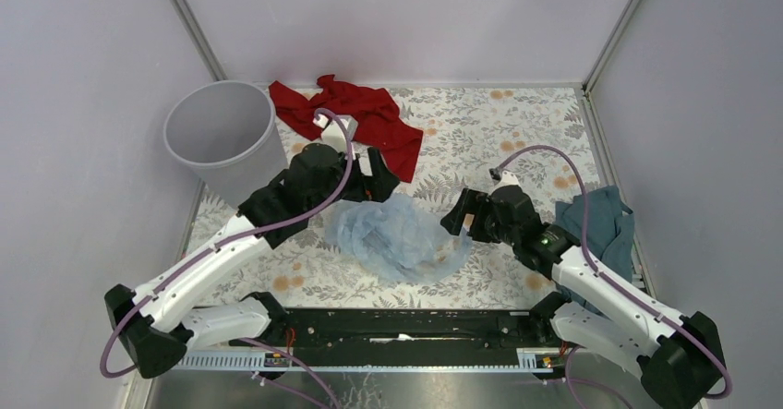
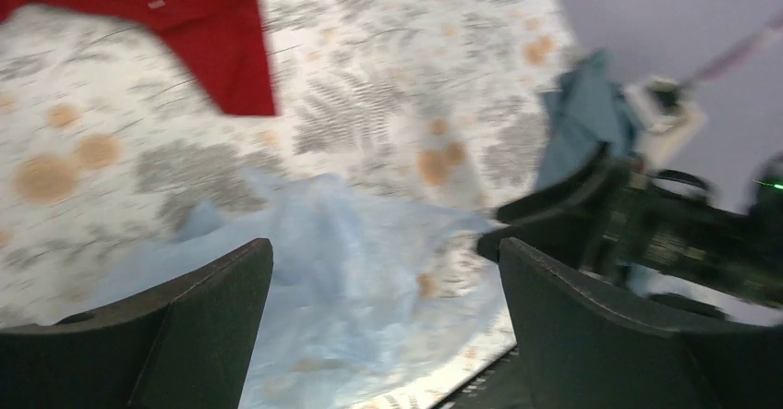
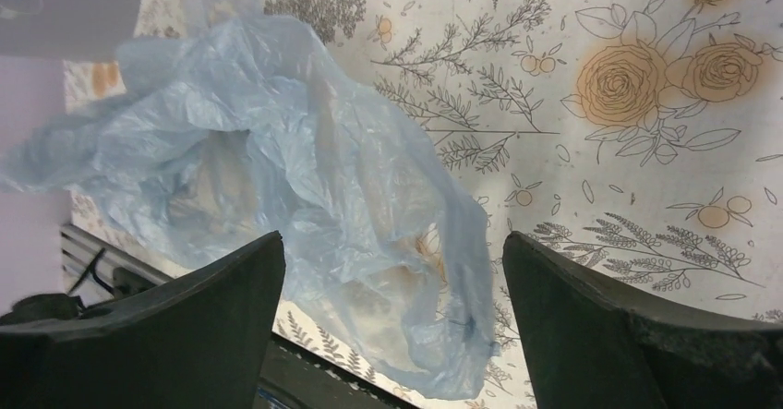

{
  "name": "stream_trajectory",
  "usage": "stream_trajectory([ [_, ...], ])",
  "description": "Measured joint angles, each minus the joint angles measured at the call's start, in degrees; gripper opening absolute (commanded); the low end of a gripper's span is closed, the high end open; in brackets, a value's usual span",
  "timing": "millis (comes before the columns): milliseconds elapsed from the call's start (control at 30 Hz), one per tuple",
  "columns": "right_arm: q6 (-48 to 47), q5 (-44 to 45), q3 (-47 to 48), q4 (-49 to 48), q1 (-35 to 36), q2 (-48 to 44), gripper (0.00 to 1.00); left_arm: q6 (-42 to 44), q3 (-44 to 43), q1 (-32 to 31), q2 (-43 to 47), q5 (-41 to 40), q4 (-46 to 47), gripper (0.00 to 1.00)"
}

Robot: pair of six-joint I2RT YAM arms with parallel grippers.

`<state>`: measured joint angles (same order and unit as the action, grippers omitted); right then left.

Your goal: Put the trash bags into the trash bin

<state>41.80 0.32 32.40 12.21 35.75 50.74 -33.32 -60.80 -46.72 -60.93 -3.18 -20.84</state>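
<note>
The job has not really begun: the bag (image 1: 397, 234) is not in the bin (image 1: 222, 132) yet. It lies in a loose heap on the table (image 1: 517, 123), near the middle, between the two arms. From the bag, the bin stands at about 10 o'clock, well apart, and nothing blue shows inside it. The left gripper (image 1: 386, 180) is at the bag's 11 o'clock edge with its fingers wide apart and nothing held. The right gripper (image 1: 459, 217) is at the bag's 2 o'clock side, also spread open and holding nothing. So what is left, I think, is all of it: grab the bag, lift it, carry it over the bin and let go. The bag is very thin, pale blue and see-through, so the flowers on the table show through it. It is shiny and full of wrinkles and folds, puffed up in places, with no firm shape. I think it will slip and flop when picked up. The bin is light grey, round and smooth, wide at the top and narrower lower down. The table has a paper-like cover with grey leaves and orange flowers. A soft red cloth (image 1: 365, 114) lies crumpled at the bag's 12 o'clock, and a thicker teal cloth (image 1: 600, 220) lies at its 3 o'clock.
</note>
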Motion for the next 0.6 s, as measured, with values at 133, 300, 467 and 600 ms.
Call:
stream_trajectory([
  [133,-5.2,-3.5,0.5,0.0,0.0,1.6,0.96,2.5,0.4,4.3,-2.8,-3.4,-5.6,0.95],
  [300,-11.5,-9.0,5.6,0.6,0.1,8.0,0.94,3.5,3.5,8.2,-10.2,-2.5,-8.0,0.82],
  [467,-15.1,-11.4,10.9,1.3,1.1,13.3,0.94,3.2,7.1,8.8,-11.6,0.7,-7.8,0.67],
  [600,-16.4,-12.6,13.0,1.5,1.6,13.6,0.94,3.2,8.9,8.7,-11.0,3.7,-7.0,0.78],
])
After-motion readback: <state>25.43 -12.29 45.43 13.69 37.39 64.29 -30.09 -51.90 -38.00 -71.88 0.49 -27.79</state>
